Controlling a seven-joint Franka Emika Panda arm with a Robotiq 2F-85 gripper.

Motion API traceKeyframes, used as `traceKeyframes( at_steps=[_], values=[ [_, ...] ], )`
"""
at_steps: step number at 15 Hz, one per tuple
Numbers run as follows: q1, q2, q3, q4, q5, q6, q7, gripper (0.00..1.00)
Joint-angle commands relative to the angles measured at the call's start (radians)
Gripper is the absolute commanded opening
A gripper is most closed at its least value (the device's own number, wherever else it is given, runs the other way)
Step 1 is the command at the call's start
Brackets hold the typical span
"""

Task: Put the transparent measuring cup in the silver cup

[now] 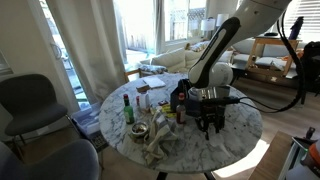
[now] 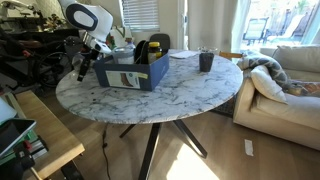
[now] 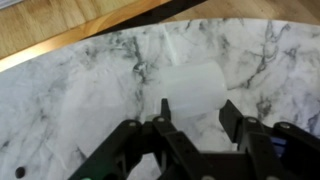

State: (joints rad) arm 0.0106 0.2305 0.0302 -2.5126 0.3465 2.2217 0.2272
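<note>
The transparent measuring cup (image 3: 192,88) lies on its side on the marble table (image 3: 80,70). My gripper (image 3: 196,107) is closed, with one finger on each side of the cup's near end, close above the tabletop. It is closed on the cup. In both exterior views the gripper (image 1: 208,122) (image 2: 84,68) hangs low over the table near its edge, and the clear cup is too faint to make out there. A dark metallic cup (image 2: 206,61) stands at the far side of the table, well away from the gripper.
A blue open box (image 2: 133,70) with bottles in it stands next to the gripper. A green bottle (image 1: 128,108), small containers and a crumpled cloth (image 1: 160,146) crowd one half of the table. Chairs (image 1: 30,100) and a sofa (image 2: 285,80) surround it.
</note>
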Motion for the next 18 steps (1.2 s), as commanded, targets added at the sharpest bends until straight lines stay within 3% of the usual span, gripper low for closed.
traceKeyframes(
  at_steps=[1, 5, 10, 15, 18],
  values=[
    [-0.024, -0.215, -0.023, -0.115, 0.013, 0.062, -0.071, 0.27],
    [-0.019, -0.418, -0.036, -0.159, -0.091, 0.106, 0.005, 0.27],
    [-0.058, -0.710, -0.007, -0.164, -0.234, 0.073, 0.120, 0.27],
    [-0.149, -0.985, 0.038, -0.114, -0.343, 0.025, 0.198, 0.27],
    [-0.228, -1.054, 0.067, -0.108, -0.396, 0.104, 0.236, 0.27]
  ],
)
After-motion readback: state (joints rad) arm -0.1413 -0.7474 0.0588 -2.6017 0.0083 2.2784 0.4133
